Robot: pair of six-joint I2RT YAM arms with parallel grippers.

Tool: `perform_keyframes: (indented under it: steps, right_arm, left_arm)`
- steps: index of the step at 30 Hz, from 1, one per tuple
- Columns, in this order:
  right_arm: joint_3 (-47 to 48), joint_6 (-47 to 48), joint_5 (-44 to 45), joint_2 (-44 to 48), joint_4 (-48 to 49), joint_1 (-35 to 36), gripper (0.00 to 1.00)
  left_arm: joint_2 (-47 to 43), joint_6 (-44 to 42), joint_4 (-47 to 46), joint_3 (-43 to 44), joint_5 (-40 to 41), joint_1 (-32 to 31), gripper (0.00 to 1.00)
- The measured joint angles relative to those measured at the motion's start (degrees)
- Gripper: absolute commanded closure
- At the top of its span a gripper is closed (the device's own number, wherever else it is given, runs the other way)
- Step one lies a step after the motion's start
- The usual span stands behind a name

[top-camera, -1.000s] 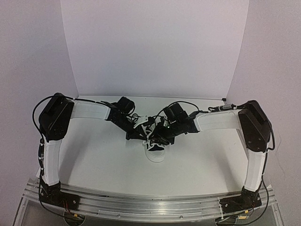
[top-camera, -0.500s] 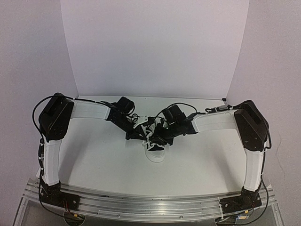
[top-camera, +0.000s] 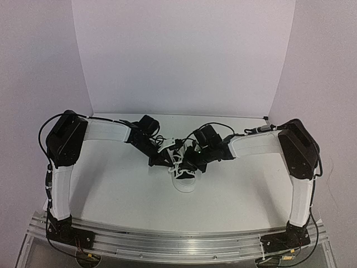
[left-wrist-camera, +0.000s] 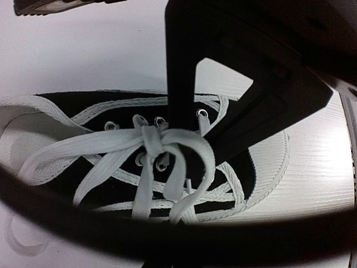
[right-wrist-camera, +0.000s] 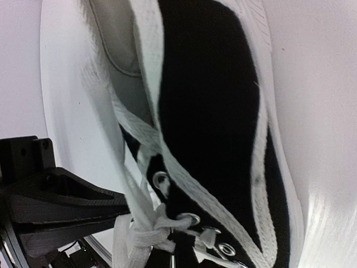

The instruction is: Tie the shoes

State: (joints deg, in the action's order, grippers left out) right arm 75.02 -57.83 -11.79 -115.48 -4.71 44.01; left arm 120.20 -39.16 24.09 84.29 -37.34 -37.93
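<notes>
since a second ago the right arm [top-camera: 259,144] is sitting a touch further in toward the middle, its wrist crowding the sneaker [top-camera: 184,180] more closely. the left arm [top-camera: 109,131] and the shoe are staying where they were. one sneaker is lying on the white counter [top-camera: 122,190] between the two arms, with its white toe cap [top-camera: 184,186] pointing toward the bases — its heel end is being covered from above by both wrists. the left hand [top-camera: 160,160] is reaching in from the left and the right hand [top-camera: 188,162] from the right, the two meeting over the lacing. from above their fingertips are too small and dark to separate, so i cannot tell whether either hand is spread or pinching a lace.

in the left wrist view the white laces [left-wrist-camera: 111,148] are crossing into one knot [left-wrist-camera: 150,139] over the tongue, with loose loops trailing left. six metal eyelets [left-wrist-camera: 202,113] are showing there. a black strut [left-wrist-camera: 181,61] is cutting down across the lacing, and a blurred dark band [left-wrist-camera: 167,234] is blocking the bottom of the frame — whose fingers these are is hard to make out.

in the right wrist view the sneaker is filling the frame, cut off at top and bottom. five eyelets are showing, and a black wedge [right-wrist-camera: 61,201] is poking in from the lower left beside the bunched laces.
</notes>
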Motion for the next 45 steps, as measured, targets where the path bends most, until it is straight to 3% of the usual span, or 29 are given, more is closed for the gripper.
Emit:
perform_keyframes:
  steps: [8,28,32,36,45]
  right_arm:
    - [-7.05,-0.16,-0.97,6.89,-2.00,-1.15,1.00]
    - [-7.56,3.89,-5.21,8.00,-9.17,-4.59,1.00]
    - [-7.56,5.09,-6.52,8.00,-9.89,-5.21,0.74]
    - [-7.03,7.90,-7.81,8.00,-11.69,-5.80,0.58]
    - [-7.21,11.95,-7.75,10.63,-15.44,-9.06,0.50]
  left_arm:
    - [0.00,0.00,0.05,0.00,-0.13,0.00,1.00]
    - [0.00,-1.31,1.81,-0.02,-0.65,0.00,1.00]
    - [0.00,-1.24,3.38,0.03,-1.91,0.00,1.00]
    - [0.02,-0.14,6.96,2.15,-4.51,-0.18,1.00]
    - [0.76,9.19,7.89,10.46,-15.13,-4.27,1.00]
